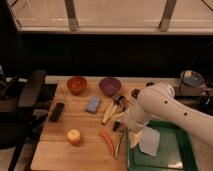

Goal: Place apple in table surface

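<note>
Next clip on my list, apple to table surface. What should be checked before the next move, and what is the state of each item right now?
1. Apple in view: ok, at the front left of the table surface.
2. Apple resting on the table surface: ok, it sits on the wood.
3. Apple held by the claw: not ok. The claw is near the table's middle beside the banana, apart from the apple.
4. Way from claw to apple: ok. Only the carrot lies between them.
5. Arm's height over the green tray: cannot tell. The arm crosses above it.
</note>
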Robot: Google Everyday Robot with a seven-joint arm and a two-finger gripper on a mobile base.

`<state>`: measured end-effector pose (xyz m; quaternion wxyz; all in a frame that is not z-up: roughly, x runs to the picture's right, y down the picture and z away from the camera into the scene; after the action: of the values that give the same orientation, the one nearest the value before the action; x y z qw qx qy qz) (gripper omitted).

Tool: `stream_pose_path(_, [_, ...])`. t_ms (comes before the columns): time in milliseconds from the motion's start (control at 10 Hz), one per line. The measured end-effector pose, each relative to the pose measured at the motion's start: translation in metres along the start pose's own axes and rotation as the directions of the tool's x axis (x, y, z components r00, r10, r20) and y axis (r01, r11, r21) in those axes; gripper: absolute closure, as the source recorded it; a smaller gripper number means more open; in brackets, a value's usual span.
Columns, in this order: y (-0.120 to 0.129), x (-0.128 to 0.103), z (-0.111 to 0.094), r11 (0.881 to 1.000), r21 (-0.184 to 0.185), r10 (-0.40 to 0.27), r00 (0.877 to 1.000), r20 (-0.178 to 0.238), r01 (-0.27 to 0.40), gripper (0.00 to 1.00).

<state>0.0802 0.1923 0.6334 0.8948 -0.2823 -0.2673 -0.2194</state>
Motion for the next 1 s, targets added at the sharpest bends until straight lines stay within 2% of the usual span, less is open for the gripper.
stream_pose_path(300, [-0.002,0.000,-0.001,1.000,0.001,-0.008,1.000,-0.001,0.008,0.20])
stream_pose_path(500, [-0.014,-0.007,0.000,0.998,0.013,-0.058,0.998,0.006,0.057,0.20])
stream_pose_path(700, [-0.039,-0.031,0.016,0.993,0.012,-0.117,0.993,0.014,0.116,0.20])
stream_pose_path(900, [-0.070,-0.062,0.044,0.986,0.002,-0.164,0.986,0.038,0.165,0.20])
stream_pose_path(1000, [-0.089,-0.083,0.064,0.981,-0.003,-0.193,0.979,0.057,0.194,0.20])
